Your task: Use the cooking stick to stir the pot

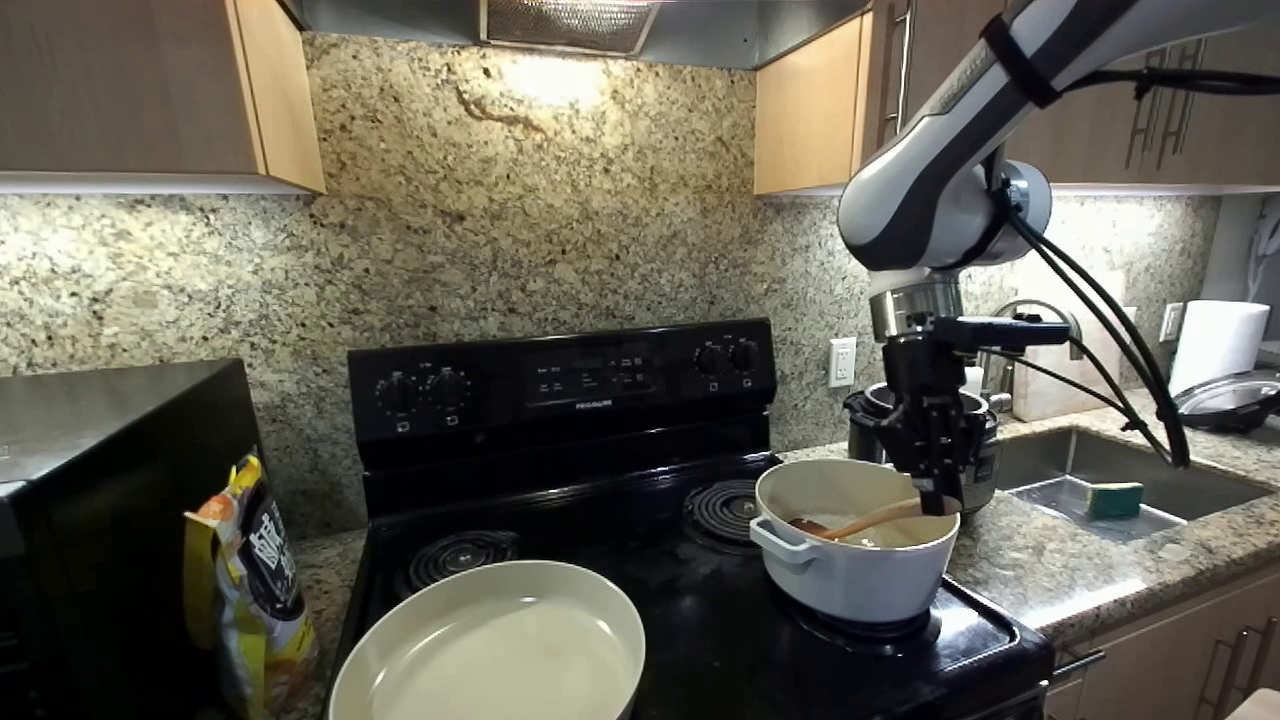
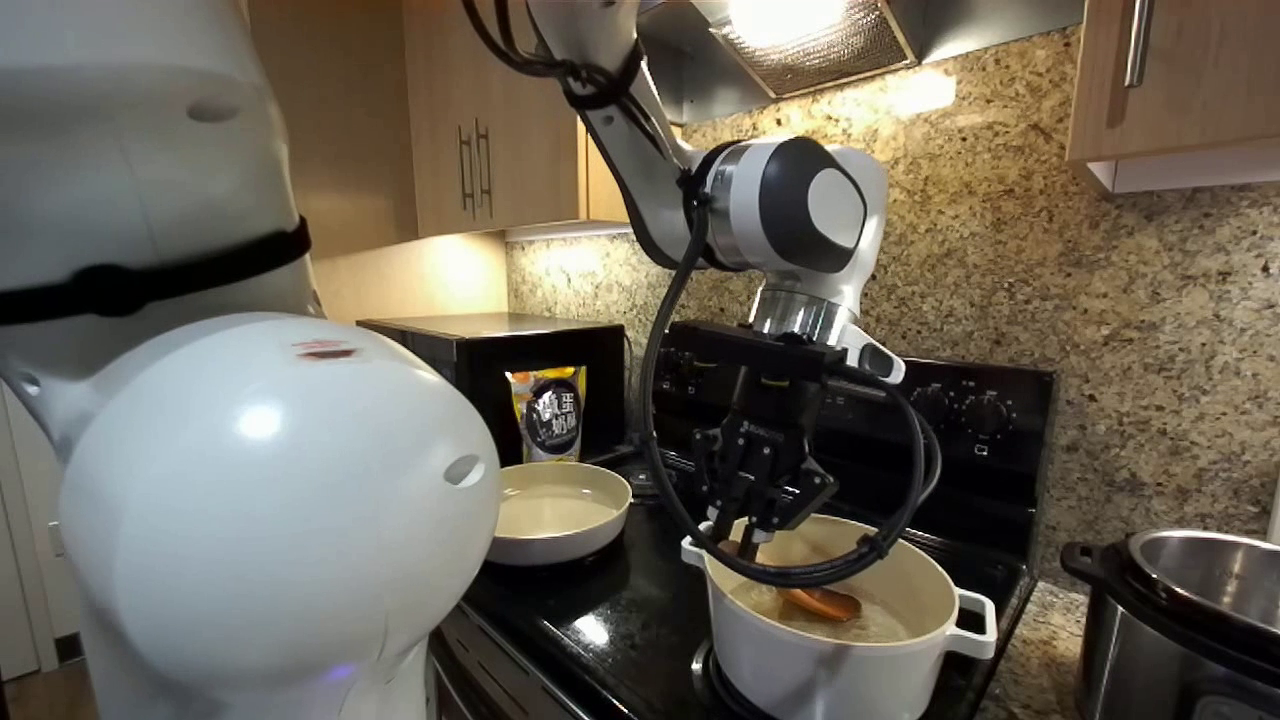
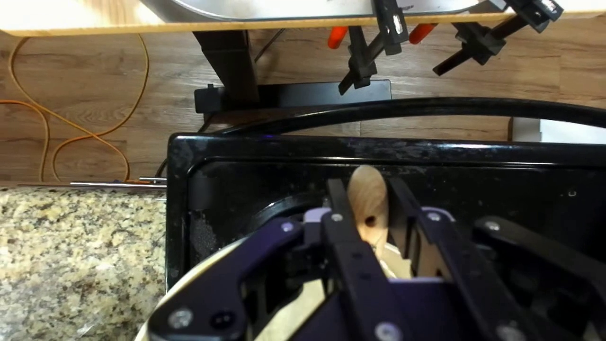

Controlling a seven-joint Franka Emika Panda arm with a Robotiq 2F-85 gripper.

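Note:
The white pot [image 1: 855, 585] stands on a front burner of the black stove; it also shows in an exterior view [image 2: 820, 675], with liquid inside. The cooking stick [image 1: 880, 518], a light-brown wooden spoon, lies slanted in the pot. Its darker bowl end [image 2: 825, 602] is low in the liquid and its handle end is up by the rim. My gripper [image 1: 938, 500] points down over the pot's rim and is shut on the handle near its end. In the wrist view the handle [image 3: 367, 201] sits between both fingers; the bowl end is hidden there.
A wide shallow cream dish [image 1: 500, 650] stands on the stove's other side. A steel cooker [image 2: 1140, 650] stands beside the pot on the counter. A snack bag [image 1: 270, 590] leans by the black microwave [image 1: 120, 470]. A black cable [image 2: 830, 575] loops low across the pot.

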